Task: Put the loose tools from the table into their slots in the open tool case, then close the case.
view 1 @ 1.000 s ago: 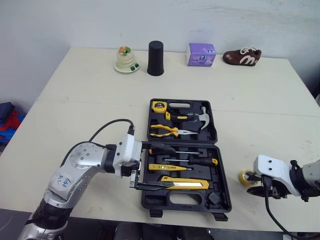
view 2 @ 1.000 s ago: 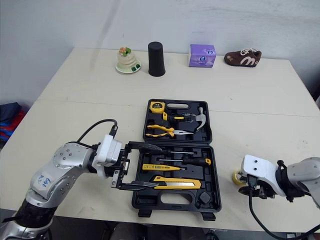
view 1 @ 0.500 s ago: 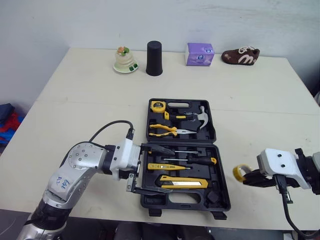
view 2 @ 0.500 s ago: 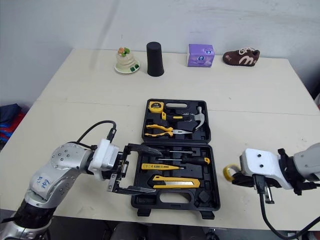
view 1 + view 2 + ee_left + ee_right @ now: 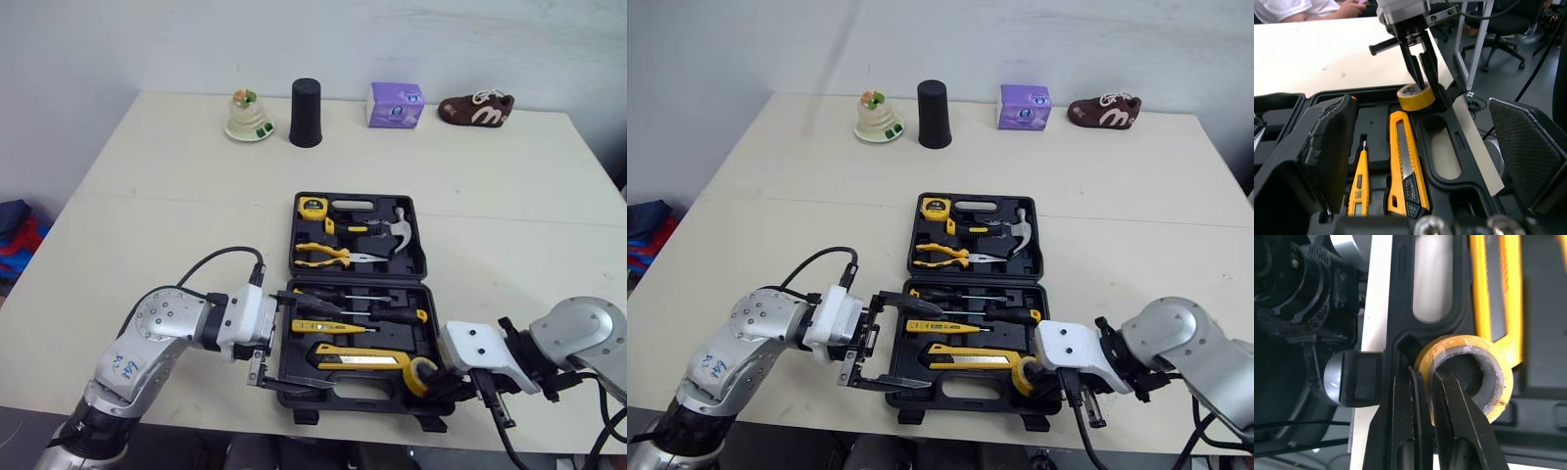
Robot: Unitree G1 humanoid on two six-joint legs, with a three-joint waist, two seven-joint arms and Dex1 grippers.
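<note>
Seemingly near the end, the right gripper (image 5: 1422, 81) clamps the wall of the yellow tape roll (image 5: 1417, 96) over the near-right corner of the tool case (image 5: 343, 397), the left gripper (image 5: 933, 347) gapes at its left edge, other tools (image 5: 358, 359) sit slotted, and seating the roll and closing remain.

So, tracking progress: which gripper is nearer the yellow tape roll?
Right. The right gripper grips the tape roll over the case; the left gripper is open at the case's left edge.
</note>
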